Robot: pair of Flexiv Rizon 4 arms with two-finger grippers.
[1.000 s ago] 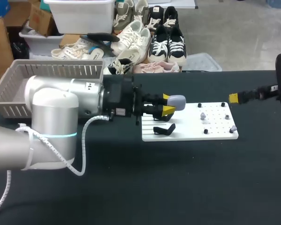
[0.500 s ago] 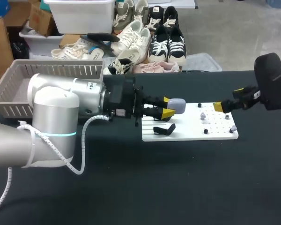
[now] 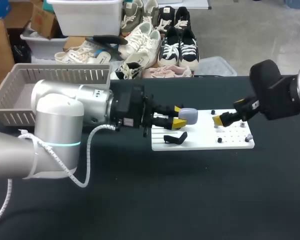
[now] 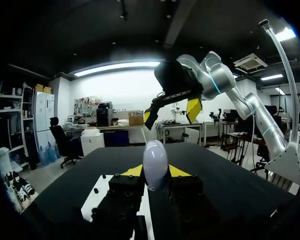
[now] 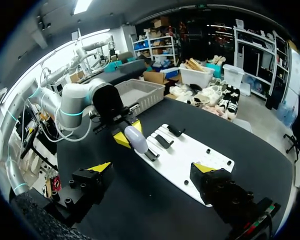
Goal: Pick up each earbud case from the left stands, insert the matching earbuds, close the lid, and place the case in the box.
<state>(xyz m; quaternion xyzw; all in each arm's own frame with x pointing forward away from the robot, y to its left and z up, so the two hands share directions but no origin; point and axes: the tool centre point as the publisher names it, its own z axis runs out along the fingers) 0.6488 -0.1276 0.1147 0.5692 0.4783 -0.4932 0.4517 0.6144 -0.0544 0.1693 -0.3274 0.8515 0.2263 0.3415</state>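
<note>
While the left gripper [image 3: 178,115] clamps the lavender earbud case [image 3: 189,114] between its yellow tips, the case hangs just above the left end of the white board [image 3: 200,144], over the black stands [image 3: 174,138]. The right gripper [image 3: 233,112] hovers above the board's right half, fingers spread wide and holding nothing. One small earbud [image 3: 249,136] sits near the board's right edge.
</note>
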